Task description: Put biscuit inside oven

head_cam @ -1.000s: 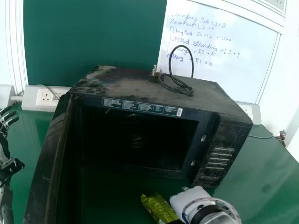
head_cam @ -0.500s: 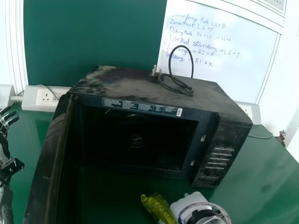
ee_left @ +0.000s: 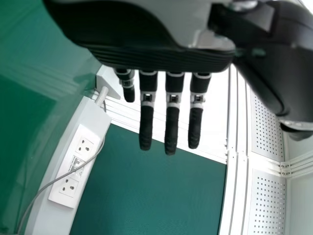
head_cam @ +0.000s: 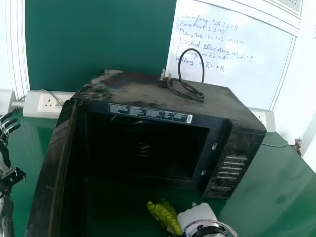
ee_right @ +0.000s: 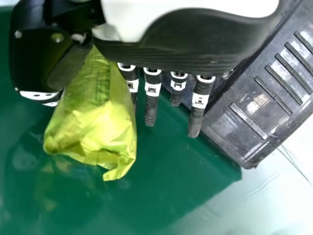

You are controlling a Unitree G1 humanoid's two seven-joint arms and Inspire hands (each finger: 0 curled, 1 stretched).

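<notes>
One yellow-green packet (head_cam: 165,216) is pinched between thumb and fingers of the right hand (head_cam: 197,215), the oven (head_cam: 148,89) beyond its fingertips; the left hand (head_cam: 4,136) has straight fingers.

Oven (head_cam: 236,170) on counter (head_cam: 269,180). Cable (head_cam: 191,49) on oven top. Socket panel (head_cam: 48,102) behind, left. Biscuit packet (head_cam: 165,215) before oven, in right robot hand (head_cam: 197,216).

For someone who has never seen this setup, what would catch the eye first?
The dusty black oven in the middle of the head view, its door standing open. Next, the bright yellow-green packet in the right hand, in front of the oven.
</notes>
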